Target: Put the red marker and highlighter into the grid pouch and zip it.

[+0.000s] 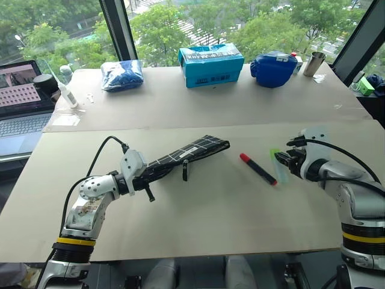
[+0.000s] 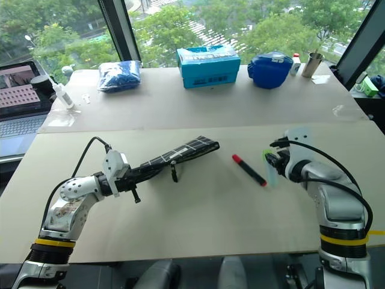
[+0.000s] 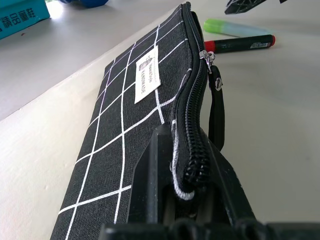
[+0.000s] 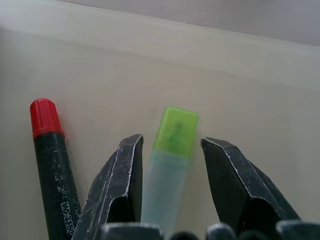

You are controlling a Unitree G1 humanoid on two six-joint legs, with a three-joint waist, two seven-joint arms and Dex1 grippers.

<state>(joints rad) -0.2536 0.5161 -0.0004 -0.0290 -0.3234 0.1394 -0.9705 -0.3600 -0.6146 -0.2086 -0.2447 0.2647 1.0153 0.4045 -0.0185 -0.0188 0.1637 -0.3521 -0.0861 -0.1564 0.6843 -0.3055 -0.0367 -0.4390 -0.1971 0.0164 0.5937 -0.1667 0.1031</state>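
1. Two grippers are over a pale table [image 1: 198, 229]; items are listed from the robot's left to its right.
2. Left gripper [image 1: 146, 174]: jaws fully closed, clamping one end of the grid pouch [image 1: 191, 151]. The gripper points level, toward the right.
3. Grid pouch: black fabric with white grid lines and a small white label [image 3: 146, 75]. It is held edge-up, with the zipper [image 3: 195, 107] running along the edge nearest the robot. The far end reaches toward the table centre. The long pull [image 3: 216, 107] hangs down from the zipper, part-way along the pouch.
4. Red marker [image 1: 258, 168]: lies flat on the table, right of the pouch's free end and apart from it. The red cap points toward the far side of the table.
5. Highlighter [image 4: 170, 170]: lies flat on the table, just right of the marker, with the bright green cap pointing away from the gripper.
6. Right gripper [image 4: 172, 165]: jaws partly open, one finger on each side of the highlighter body. A gap shows on both sides, so the highlighter is not gripped.
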